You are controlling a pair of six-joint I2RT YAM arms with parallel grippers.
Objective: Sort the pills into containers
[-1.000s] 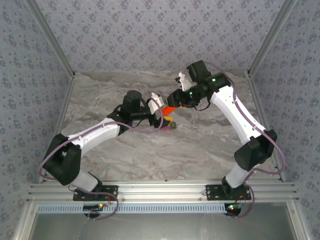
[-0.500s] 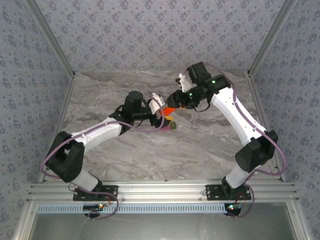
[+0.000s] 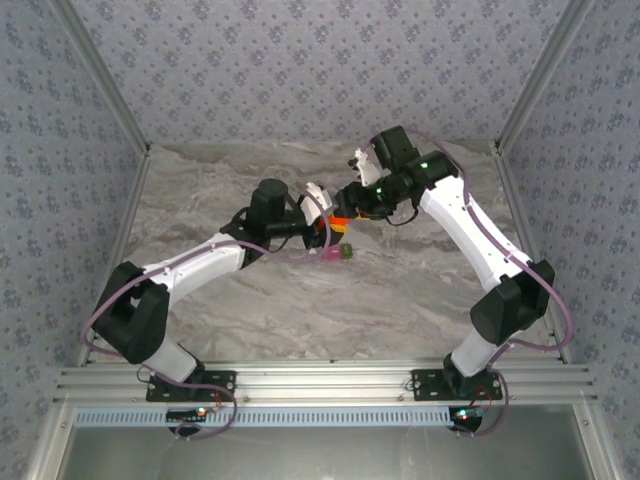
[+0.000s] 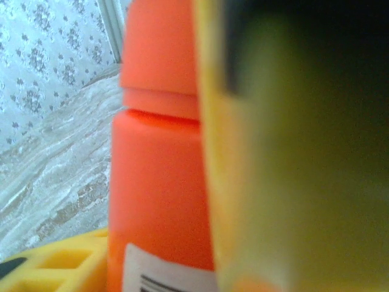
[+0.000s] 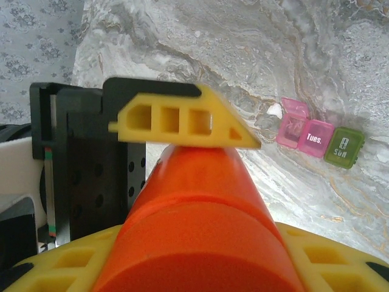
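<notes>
Your left wrist view is mostly blur: one yellow finger (image 4: pixel 285 182) sits so near the lens that its edges smear into olive and black, and it cuts off the right side of the orange bottle (image 4: pixel 158 182); the bottle's base and the bottom of its white label (image 4: pixel 164 274) run out of frame, with only the top of a barcode showing; a second yellow finger, ribbed with open cells, pokes in at the lower left corner. The bottle stands between those two fingers, but you cannot tell whether your left claw (image 3: pixel 322 222) is clamped on it or merely around it.

Your right claw (image 3: pixel 350 203) grasps the same bottle; in the right wrist view its latticed yellow fingers press the smooth, matte plastic cylinder from left and right. From above, the two claws meet over the middle of the bench (image 3: pixel 400 290), with just a sliver of orange visible between them.

The pill box (image 5: pixel 319 137) lies on the grey marble-patterned bench near the claws, apart from the bottle; it is a row of joined square compartments, one translucent pink whose lid looks raised, one pink lettered "Tues.", one olive-green lettered "SUN"; what lies within the open compartment is too small to make out.
</notes>
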